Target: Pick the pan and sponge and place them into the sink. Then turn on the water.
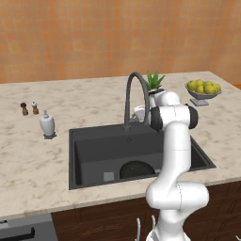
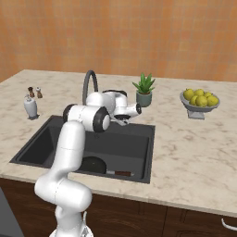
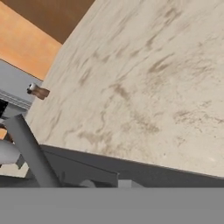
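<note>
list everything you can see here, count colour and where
sink: 1, dark grey, set into the beige marble counter
pan: 1, black, in the sink, front middle
sponge: 1, grey-blue, on the sink floor left of the pan
faucet: 1, dark grey gooseneck, behind the sink
soap dispenser: 1, white, on the counter left of the sink
shakers: 2, brown, back left of the counter
plant: 1, green in a grey pot, behind the sink
fruit bowl: 1, grey with yellow fruit, right of the counter
gripper: 1, white, by the faucet base

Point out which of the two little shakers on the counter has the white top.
The right-hand shaker, nearer the soap dispenser; the other shaker is all dark brown.
</note>
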### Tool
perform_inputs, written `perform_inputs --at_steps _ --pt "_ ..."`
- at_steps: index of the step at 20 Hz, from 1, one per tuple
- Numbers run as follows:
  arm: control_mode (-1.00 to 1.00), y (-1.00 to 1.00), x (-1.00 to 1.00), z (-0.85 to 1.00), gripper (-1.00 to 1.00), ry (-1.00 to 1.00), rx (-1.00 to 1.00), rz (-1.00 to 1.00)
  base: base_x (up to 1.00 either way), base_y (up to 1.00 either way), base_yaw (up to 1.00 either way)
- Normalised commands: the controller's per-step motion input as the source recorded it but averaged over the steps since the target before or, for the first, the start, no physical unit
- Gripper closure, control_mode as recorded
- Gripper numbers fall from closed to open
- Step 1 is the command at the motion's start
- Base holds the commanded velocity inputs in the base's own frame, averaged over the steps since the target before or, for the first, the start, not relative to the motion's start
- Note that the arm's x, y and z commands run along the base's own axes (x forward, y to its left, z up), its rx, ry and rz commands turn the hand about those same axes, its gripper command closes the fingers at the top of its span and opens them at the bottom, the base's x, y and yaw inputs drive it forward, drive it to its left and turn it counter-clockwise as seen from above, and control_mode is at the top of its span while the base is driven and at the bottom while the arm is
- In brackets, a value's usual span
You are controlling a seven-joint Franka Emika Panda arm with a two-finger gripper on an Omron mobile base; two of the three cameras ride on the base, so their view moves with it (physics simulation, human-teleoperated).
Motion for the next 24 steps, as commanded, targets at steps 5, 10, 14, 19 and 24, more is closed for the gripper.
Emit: perform_inputs --at_steps 5,10,14,19,24 --pt "-1.0 -0.17 0.19 -0.03 1.0 0.05 0.02 0.0 0.0 0.0 0.0" --pt "-1.0 -0.23 0.26 -0.18 1.0 0.04 0.12 -0.02 0.0 0.0 0.0" --pt "-1.0 -0.28 0.21 -0.21 1.0 0.04 0.16 -0.07 0.0 0.0 0.0" --pt "-1.0 -0.3 0.18 -0.24 1.0 0.14 0.11 -0.14 0.0 0.0 0.0" --pt "-1.0 -0.44 0.29 -0.37 1.0 0.31 0.05 -0.14 0.0 0.0 0.0"
